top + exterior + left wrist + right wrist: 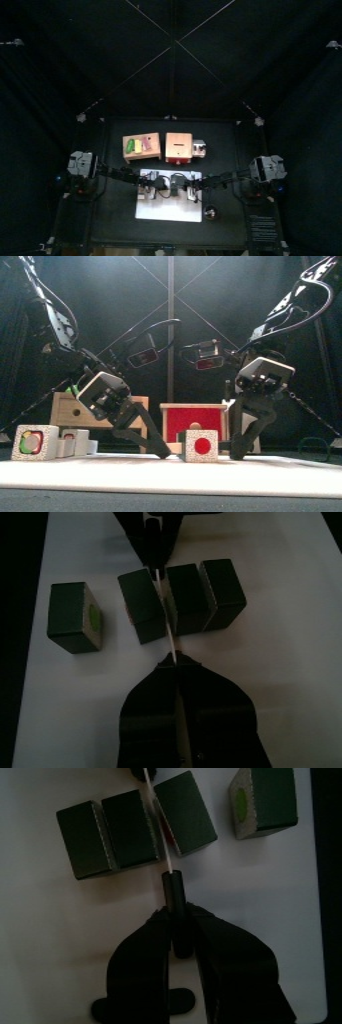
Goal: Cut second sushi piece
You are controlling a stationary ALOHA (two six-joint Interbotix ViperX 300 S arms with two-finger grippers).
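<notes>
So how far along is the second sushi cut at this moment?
Done: one sushi piece already stands apart on the white board. In hand: the right gripper holds a knife whose blade sits between the next piece and the remaining roll, beside the left gripper. Left: separating that piece.

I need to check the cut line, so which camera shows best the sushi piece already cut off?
The left wrist view: the separated sushi piece lies apart from the joined row. The right wrist view shows it at the edge. The front view shows only the remaining roll's end face; the top view is too small.
</notes>
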